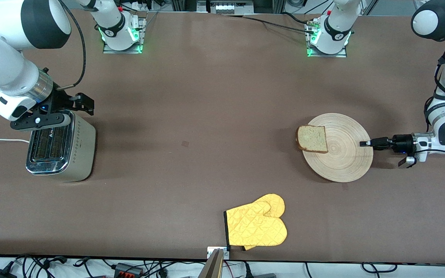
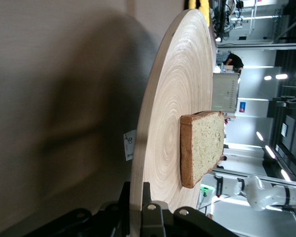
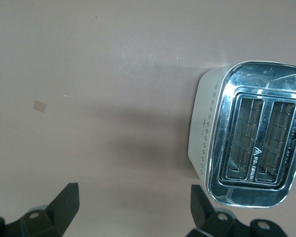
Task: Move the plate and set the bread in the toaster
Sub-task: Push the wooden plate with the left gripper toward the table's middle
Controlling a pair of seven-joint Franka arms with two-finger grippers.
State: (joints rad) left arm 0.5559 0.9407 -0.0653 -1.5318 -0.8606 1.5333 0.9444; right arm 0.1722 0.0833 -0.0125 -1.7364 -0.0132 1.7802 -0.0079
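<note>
At the plate [image 1: 342, 154] rim, left gripper [image 1: 362, 143] grips.

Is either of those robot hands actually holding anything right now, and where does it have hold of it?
Yes. The left gripper is shut on the rim of the wooden plate, which carries the bread slice. The right gripper holds nothing; it hangs open above the toaster.

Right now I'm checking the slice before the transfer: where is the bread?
In the front view the bread lies on the plate, overhanging its rim toward the right arm's end; the left gripper grips the plate's rim.
</note>
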